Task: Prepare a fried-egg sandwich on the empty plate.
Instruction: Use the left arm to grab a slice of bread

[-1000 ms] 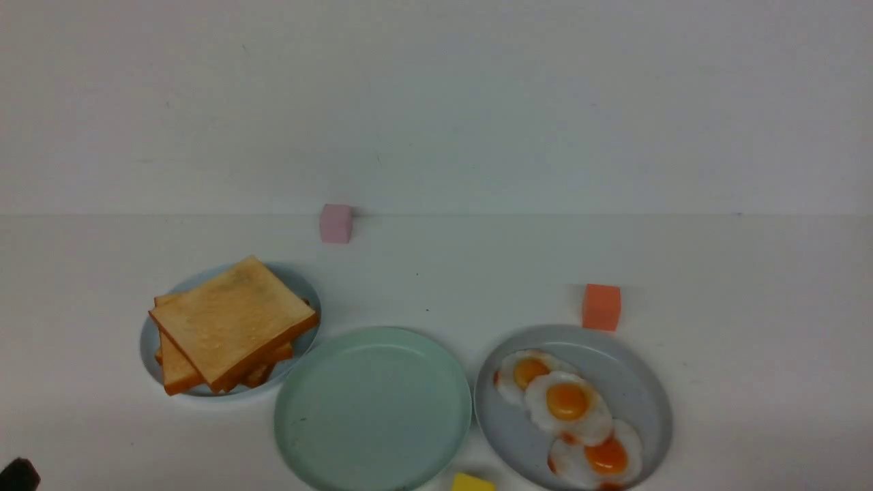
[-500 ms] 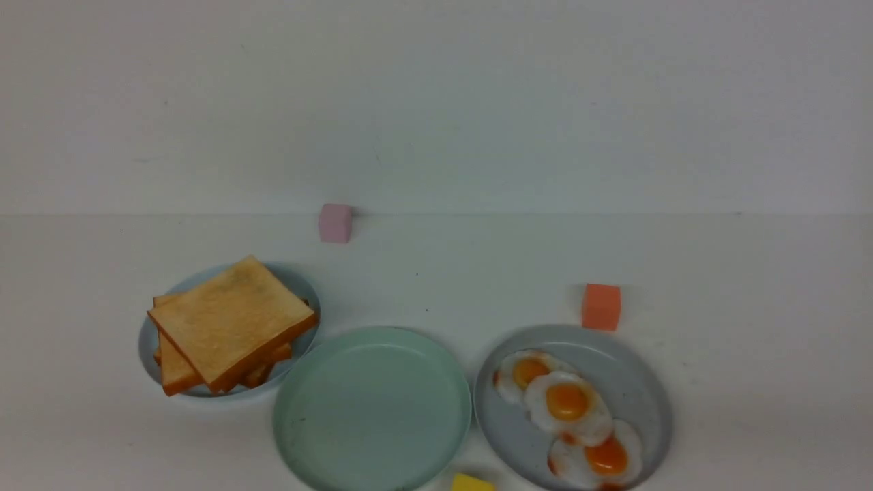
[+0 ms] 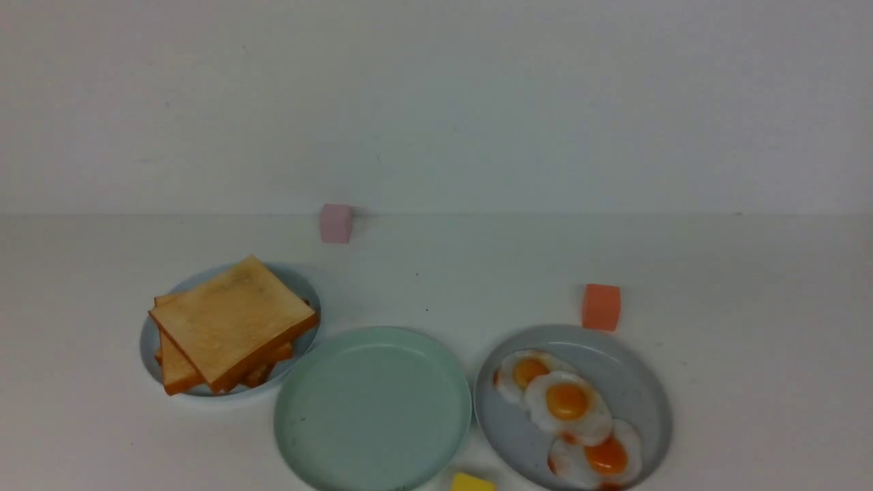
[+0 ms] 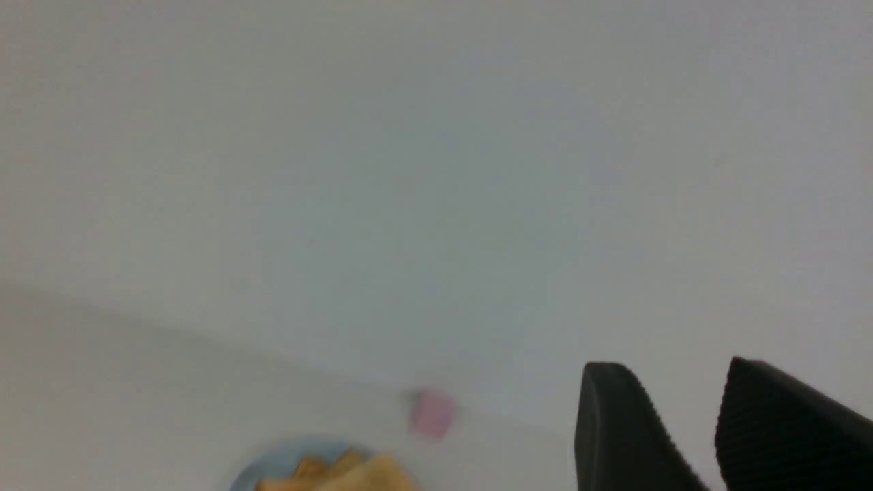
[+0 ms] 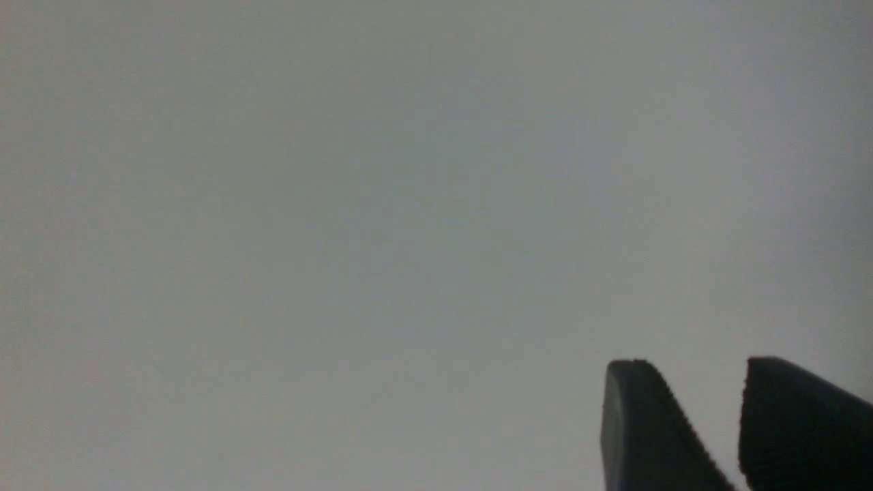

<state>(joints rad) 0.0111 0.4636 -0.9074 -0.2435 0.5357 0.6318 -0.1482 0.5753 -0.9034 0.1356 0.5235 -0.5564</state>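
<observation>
We count 3 plates on the table (image 3: 750, 354): light-blue plate (image 3: 149, 348) left, mint-green plate (image 3: 372, 409) middle, grey-blue plate (image 3: 638, 389) right. 3 fried eggs (image 3: 528, 374) (image 3: 567, 402) (image 3: 603, 455). 3 cubes: pink cube (image 3: 335, 223), orange cube (image 3: 601, 307), yellow cube (image 3: 472, 483). In the toast pile (image 3: 232, 317) we make out 3 slices, lower ones partly hidden.

The left gripper (image 4: 675, 372) shows 2 black fingers (image 4: 627, 436) with ribbed inner faces, standing apart with only bare background in the gap and nothing between them. Beyond them lies a white table (image 4: 136, 382) that meets a pale wall (image 4: 409, 170). A blurred pink cube (image 4: 432, 412) sits at the foot of that wall. Near it, a light-blue plate (image 4: 273, 464) carries golden toast slices (image 4: 361, 474), both cut off by the frame's edge.
</observation>
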